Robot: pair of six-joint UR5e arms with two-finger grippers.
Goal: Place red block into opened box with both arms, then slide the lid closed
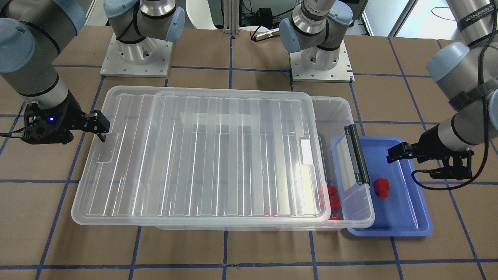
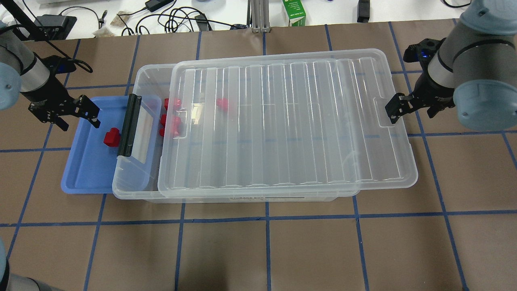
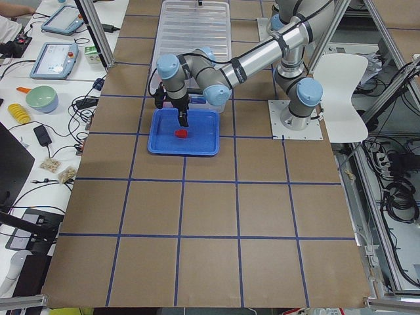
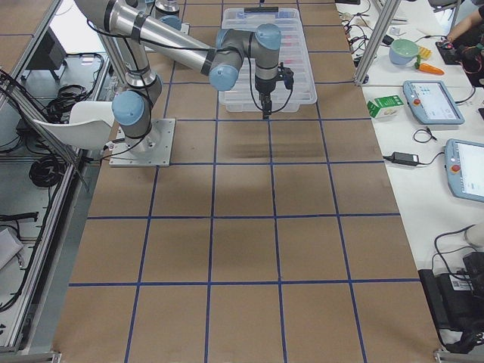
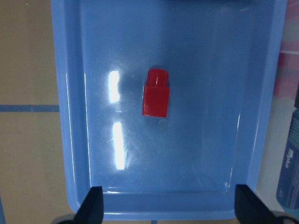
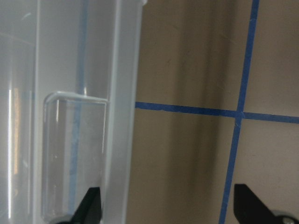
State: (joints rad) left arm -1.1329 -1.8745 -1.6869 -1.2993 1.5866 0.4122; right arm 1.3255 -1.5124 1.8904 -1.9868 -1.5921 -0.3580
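One red block (image 5: 156, 93) (image 2: 112, 136) lies in the blue tray (image 2: 80, 173), stub end toward the table's far edge. My left gripper (image 5: 168, 207) (image 2: 78, 121) hovers open above the tray with nothing between its fingers. The clear box (image 2: 145, 72) has its lid (image 2: 282, 121) slid toward my right, leaving a gap at the end with the black clip bar (image 2: 129, 125). Several red blocks (image 2: 171, 105) lie inside near that gap. My right gripper (image 6: 168, 207) (image 2: 412, 113) is open at the lid's far short end, one finger over the notch, holding nothing.
The blue tray (image 1: 408, 217) sits against the box's clip end, partly under its flap. The arm bases (image 1: 136, 58) (image 1: 321, 62) stand behind the box. Cables and a green carton (image 2: 297, 12) lie beyond the table's far edge. Brown table with blue tape lines surrounds everything.
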